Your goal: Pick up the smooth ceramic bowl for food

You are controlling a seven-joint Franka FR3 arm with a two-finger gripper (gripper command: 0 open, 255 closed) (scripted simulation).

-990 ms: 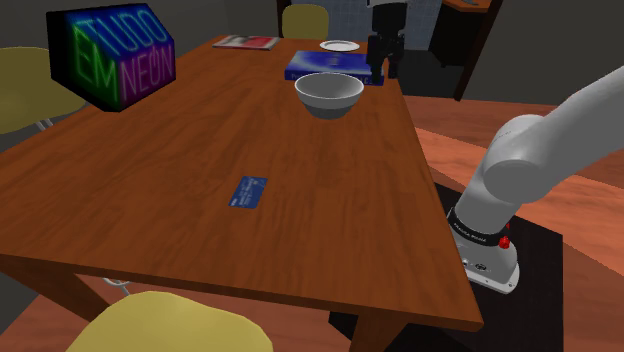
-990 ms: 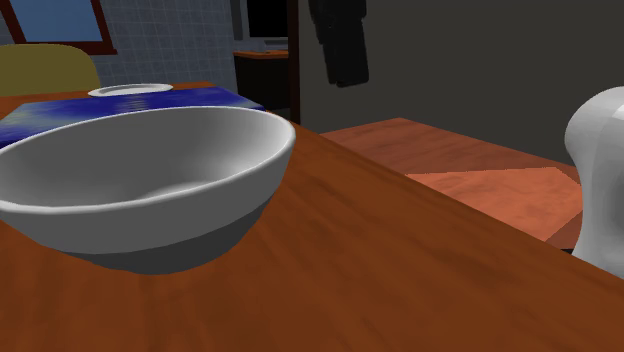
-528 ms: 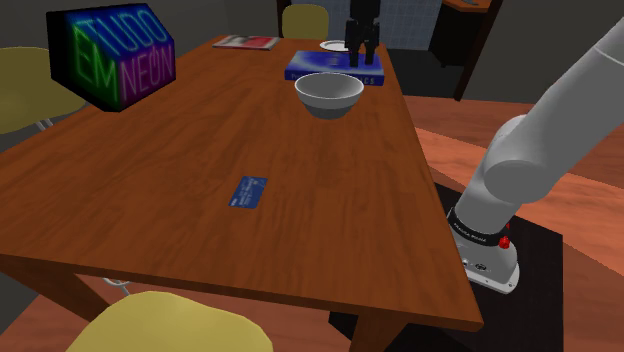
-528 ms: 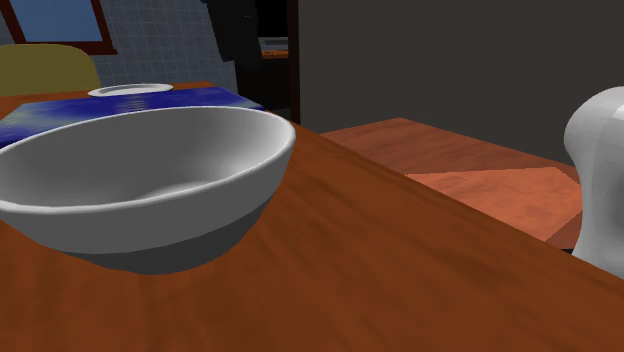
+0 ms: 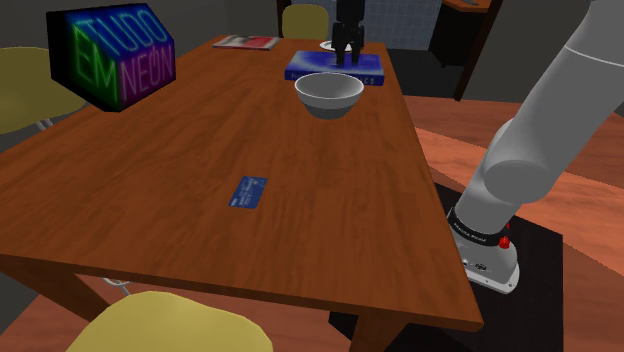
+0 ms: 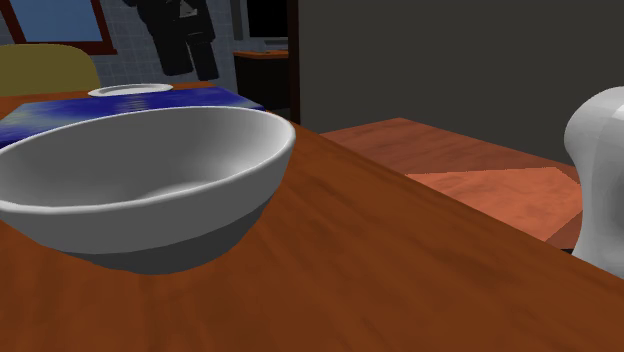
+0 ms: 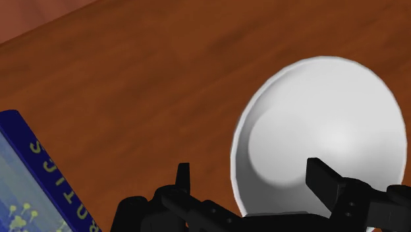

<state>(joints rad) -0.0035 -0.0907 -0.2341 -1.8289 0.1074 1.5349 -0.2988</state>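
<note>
The all-black two-finger gripper (image 5: 347,47) (image 6: 190,58) (image 7: 253,183) hangs in the air with its fingers spread apart, holding nothing, over the flat blue book (image 5: 322,67) (image 7: 36,181). The smooth grey-white round bowl (image 5: 328,93) (image 6: 140,185) (image 7: 323,128) sits upright on the brown wooden table (image 5: 190,150), just beside that book and below the gripper.

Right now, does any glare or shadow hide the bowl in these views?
No. Shoulder view: the grey bowl is evenly lit, with only its lower side a darker grey. Second exterior view: only its underside is shaded. Wrist view: a soft highlight lies inside it, and the open black claw is dark against it.
</note>
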